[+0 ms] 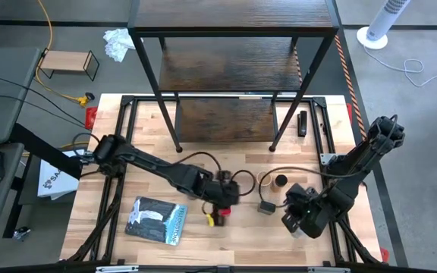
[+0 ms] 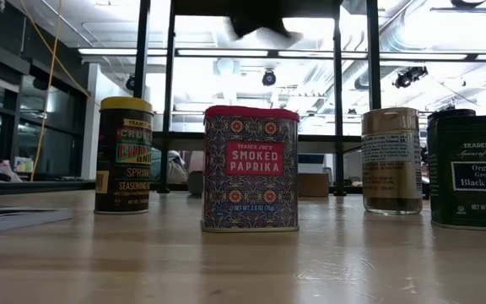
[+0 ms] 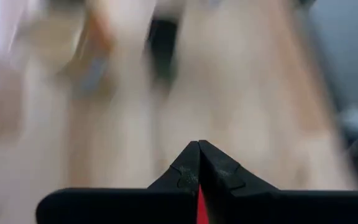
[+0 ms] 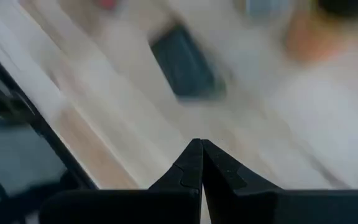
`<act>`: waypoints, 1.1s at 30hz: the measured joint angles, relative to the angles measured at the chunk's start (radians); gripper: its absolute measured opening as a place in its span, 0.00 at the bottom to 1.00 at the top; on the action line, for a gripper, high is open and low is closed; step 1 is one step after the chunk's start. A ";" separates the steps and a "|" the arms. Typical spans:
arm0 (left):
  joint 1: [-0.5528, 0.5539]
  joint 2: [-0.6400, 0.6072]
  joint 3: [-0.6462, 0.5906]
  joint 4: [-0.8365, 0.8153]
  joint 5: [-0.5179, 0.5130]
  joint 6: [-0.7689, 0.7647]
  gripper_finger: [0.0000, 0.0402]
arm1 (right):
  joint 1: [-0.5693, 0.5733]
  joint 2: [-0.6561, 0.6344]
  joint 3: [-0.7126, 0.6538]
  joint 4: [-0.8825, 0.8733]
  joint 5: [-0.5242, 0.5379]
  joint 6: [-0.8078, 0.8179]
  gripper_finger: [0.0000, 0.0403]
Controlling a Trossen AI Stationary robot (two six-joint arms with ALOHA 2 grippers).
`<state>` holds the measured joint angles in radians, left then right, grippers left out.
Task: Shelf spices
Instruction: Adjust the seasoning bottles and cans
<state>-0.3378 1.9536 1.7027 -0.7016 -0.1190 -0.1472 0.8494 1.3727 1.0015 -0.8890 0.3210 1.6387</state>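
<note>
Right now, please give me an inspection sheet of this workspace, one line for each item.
Surface: light wood table, bare at the near edge.
Job's things: smoked paprika tin, yellow-lidded jar, tan-lidded jar, black pepper tin upright on the table; shelf holds no spices.
Clutter: flat blue-grey packet.
Grippers: left gripper and right gripper shut, empty.
Cables: yellow cable on the floor.
Surroundings: small light-wood rack, white fan.
</note>
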 joint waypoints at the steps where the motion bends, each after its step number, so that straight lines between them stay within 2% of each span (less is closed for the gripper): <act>1: 0.000 -0.004 0.000 -0.083 -0.020 -0.008 0.00 | -0.003 0.015 0.000 -0.009 -0.053 -0.001 0.00; 4: -0.005 -0.008 -0.002 -0.288 -0.065 -0.066 0.00 | 0.001 0.075 -0.003 -0.053 -0.098 0.047 0.00; 7: -0.016 -0.007 -0.043 -0.361 -0.075 -0.117 0.00 | -0.008 0.138 -0.002 0.008 -0.094 0.089 0.00; 11: -0.032 -0.005 -0.094 -0.330 -0.074 -0.176 0.00 | -0.043 0.229 -0.002 0.128 -0.086 0.089 0.00; 15: -0.046 -0.006 -0.119 -0.284 -0.098 -0.219 0.00 | -0.078 0.312 -0.002 0.147 -0.065 0.118 0.00; 20: -0.050 -0.006 -0.118 -0.245 -0.157 -0.239 0.00 | -0.111 0.356 -0.002 0.155 -0.050 0.138 0.00; 24: -0.050 -0.006 -0.118 -0.202 -0.165 -0.244 0.00 | -0.129 0.356 -0.002 0.179 -0.022 0.132 0.00; 29: -0.050 0.014 -0.118 -0.114 -0.156 -0.282 0.00 | -0.168 0.356 -0.002 0.310 0.114 0.045 0.00; 33: -0.059 0.038 -0.118 -0.085 -0.143 -0.313 0.00 | -0.214 0.356 -0.002 0.494 0.209 -0.113 0.00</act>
<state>-0.3969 1.9920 1.5845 -0.7870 -0.2623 -0.4604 0.6349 1.7290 0.9993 -0.3947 0.5298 1.5262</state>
